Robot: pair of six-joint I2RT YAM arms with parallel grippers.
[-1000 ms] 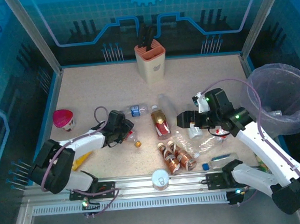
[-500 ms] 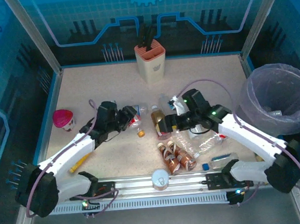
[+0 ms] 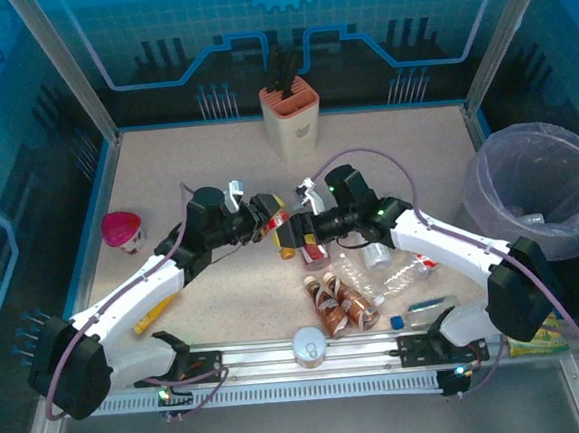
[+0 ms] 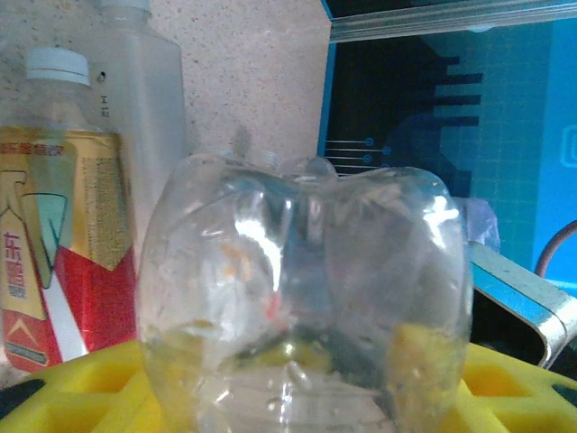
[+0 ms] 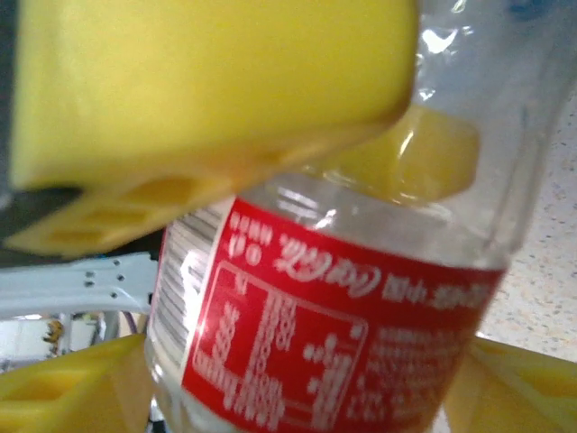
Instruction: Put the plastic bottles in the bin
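My left gripper [image 3: 265, 216] is clamped on a clear red-label bottle [image 3: 279, 224], whose base sits right up against the left wrist camera. My right gripper [image 3: 305, 218] has a jaw on either side of that bottle's label. Those jaws have narrowed over the last second, but I cannot tell whether they bear on it yet.

A second ago the arms were well apart, the left low at 8 o'clock and the right over the heap. Now they meet nose to nose in the middle of the table [image 3: 185, 164]. I read this as a hand-over, since the bin [image 3: 487, 176] lies at 3 o'clock on the right arm's side. I would keep the left shut until the right is firm.

The knife block [image 3: 291, 116] at 12 o'clock is well apart. The loose bottles [image 3: 348, 294] at 5 o'clock lie under the right arm's sweep to the bin, so I would lift first.
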